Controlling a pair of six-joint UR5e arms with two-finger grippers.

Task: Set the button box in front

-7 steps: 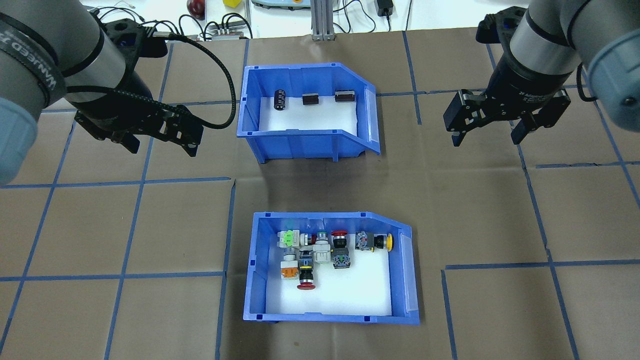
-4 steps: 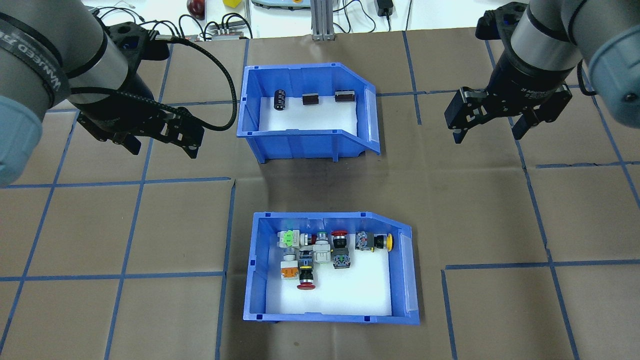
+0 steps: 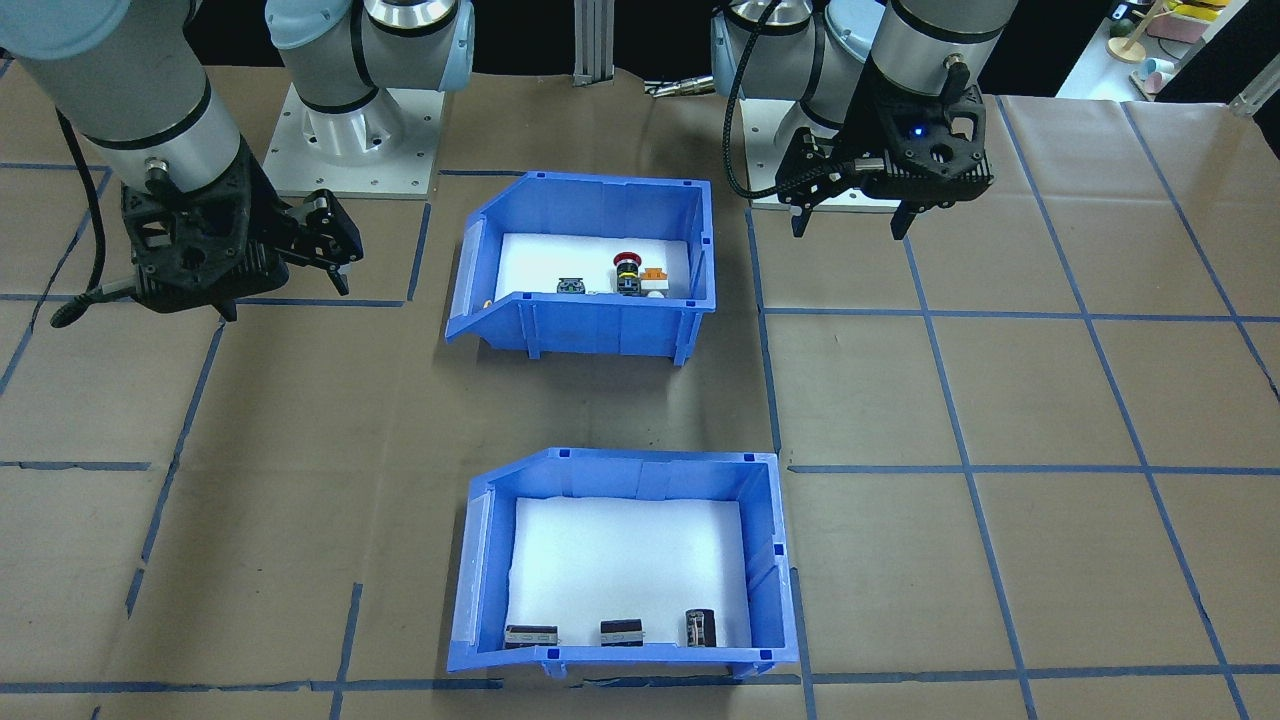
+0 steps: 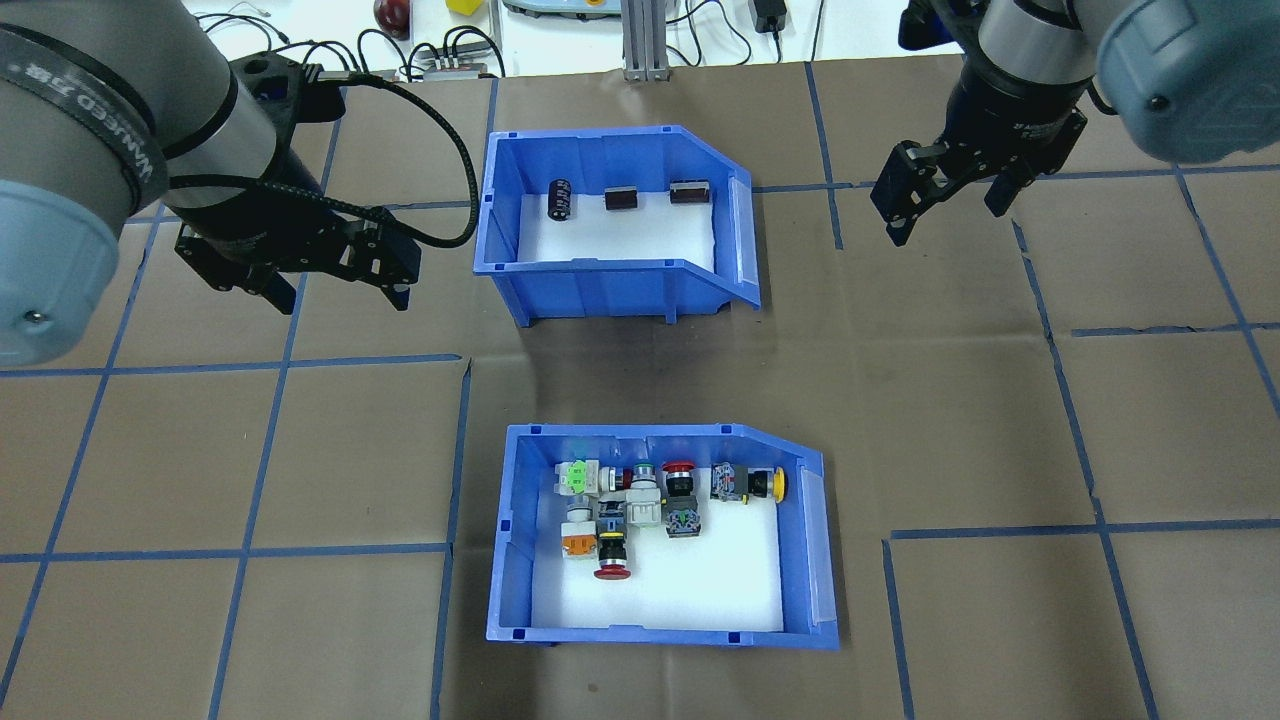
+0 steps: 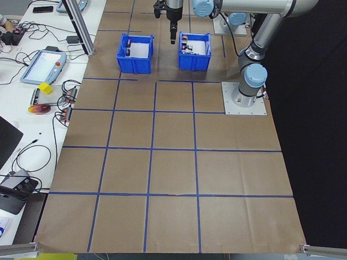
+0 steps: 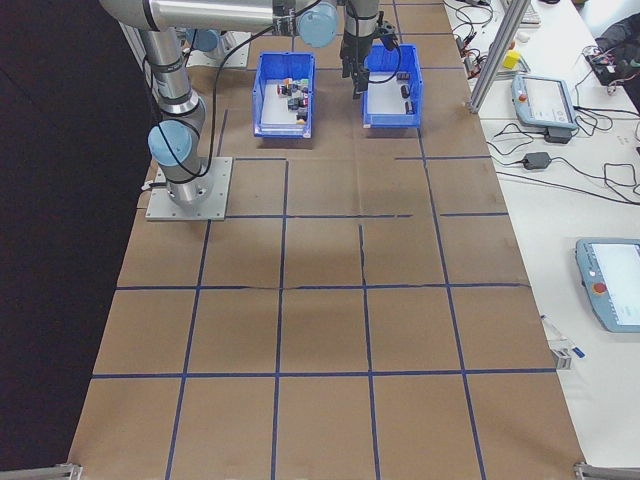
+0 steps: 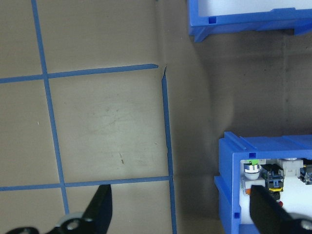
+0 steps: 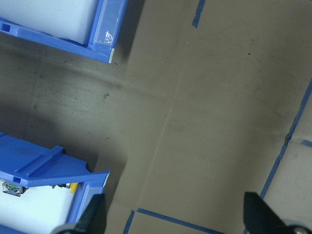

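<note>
The button box point(image 4: 508, 560) is a blue bin with a white liner and several colourful push-buttons point(image 4: 640, 505). It stands on the table in the near half of the overhead view. In the front-facing view the button box point(image 3: 600, 325) is the bin closer to the robot base. My left gripper point(image 4: 335, 295) hangs open and empty above the table, left of the far bin. My right gripper point(image 4: 945, 220) is open and empty at the far right, well away from both bins. In the left wrist view a corner of the button box point(image 7: 229, 195) shows by the right finger point(image 7: 265, 212).
A second blue bin point(image 4: 600, 285) holding a few small black parts point(image 4: 620, 198) stands farther from the robot, straight beyond the button box. Blue tape lines grid the brown table cover. Cables and devices lie past the far table edge point(image 4: 430, 60).
My right gripper has moved farther from the robot and turned a little. My left gripper has shifted slightly right toward the far bin. Both bins stayed put.
</note>
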